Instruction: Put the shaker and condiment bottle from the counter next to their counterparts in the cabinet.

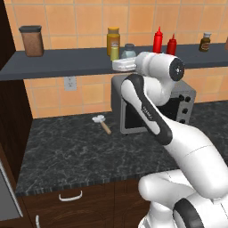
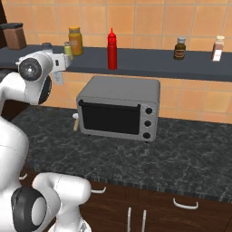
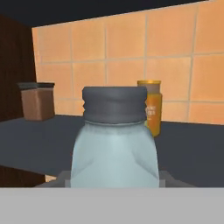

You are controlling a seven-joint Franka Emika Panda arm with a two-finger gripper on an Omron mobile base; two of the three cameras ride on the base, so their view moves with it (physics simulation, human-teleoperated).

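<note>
Shaker up at the shelf edge

I've got the gripper (image 1: 126,63) pinching the shaker (image 3: 114,144), held upright at the cabinet (image 1: 67,62), just right of the yellow-green shaker (image 1: 114,51), amber jar (image 3: 149,106) behind.

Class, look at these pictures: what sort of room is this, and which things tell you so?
Most likely a kitchen: a toaster oven stands on a dark stone counter, and condiment bottles line a wall shelf against orange tiles.
</note>
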